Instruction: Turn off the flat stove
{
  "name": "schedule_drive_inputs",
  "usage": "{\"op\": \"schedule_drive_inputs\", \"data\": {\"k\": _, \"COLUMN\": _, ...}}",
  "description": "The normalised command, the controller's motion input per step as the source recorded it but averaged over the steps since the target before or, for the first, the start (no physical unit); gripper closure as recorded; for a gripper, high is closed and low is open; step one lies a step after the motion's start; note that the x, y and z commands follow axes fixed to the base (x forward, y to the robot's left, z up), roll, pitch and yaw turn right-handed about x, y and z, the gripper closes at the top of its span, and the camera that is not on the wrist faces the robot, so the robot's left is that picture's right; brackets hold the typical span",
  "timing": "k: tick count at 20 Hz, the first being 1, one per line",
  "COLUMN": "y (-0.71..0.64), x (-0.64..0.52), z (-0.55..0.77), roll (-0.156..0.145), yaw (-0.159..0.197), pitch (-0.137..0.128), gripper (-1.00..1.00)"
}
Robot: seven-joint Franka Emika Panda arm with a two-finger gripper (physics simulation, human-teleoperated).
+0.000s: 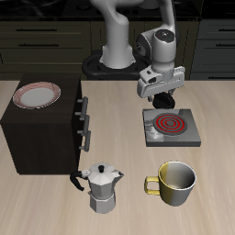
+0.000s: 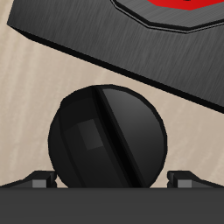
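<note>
The flat stove (image 1: 171,128) is a low grey slab with a red spiral coil (image 1: 170,120); its dark edge (image 2: 79,39) and a bit of red coil (image 2: 179,7) also show in the wrist view. Its black round knob (image 2: 105,136), with a ridge across it, fills the wrist view close up. My gripper (image 1: 161,97) hangs over the stove's back edge and the knob shows just below it in the exterior view. In the wrist view my gripper (image 2: 112,179) is open, with a fingertip (image 2: 39,180) on each side of the knob. I cannot tell whether they touch it.
A tall dark brown box with grey bar handles stands beside the stove, with a red-rimmed plate (image 1: 39,94) on top. A metal moka pot (image 1: 104,188) and a yellow mug (image 1: 174,181) stand near the table's front edge.
</note>
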Motion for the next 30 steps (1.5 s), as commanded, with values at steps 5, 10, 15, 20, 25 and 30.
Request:
{"op": "schedule_drive_inputs", "data": {"k": 5, "y": 0.0, "x": 0.08, "z": -0.32, "roll": 0.043, "yaw": 0.062, "pitch": 0.085, "gripper": -1.0}}
{"op": "schedule_drive_inputs", "data": {"k": 10, "y": 0.11, "x": -0.12, "z": -0.1, "roll": 0.054, "yaw": 0.013, "pitch": 0.016, "gripper": 1.0}}
{"op": "schedule_drive_inputs", "data": {"k": 15, "y": 0.05, "x": -0.02, "z": 0.03, "roll": 0.039, "yaw": -0.044, "pitch": 0.028, "gripper": 1.0}}
{"op": "schedule_drive_inputs", "data": {"k": 20, "y": 0.01, "x": 0.05, "z": 0.08, "roll": 0.047, "yaw": -0.062, "pitch": 0.012, "gripper": 1.0}}
{"op": "schedule_drive_inputs", "data": {"k": 25, "y": 0.05, "x": -0.05, "z": 0.11, "roll": 0.056, "yaw": -0.044, "pitch": 0.0, "gripper": 1.0}}
{"op": "schedule_drive_inputs", "data": {"k": 30, "y": 0.06, "x": -0.07, "z": 0.06, "roll": 0.037, "yaw": -0.007, "pitch": 0.002, "gripper": 1.0}}
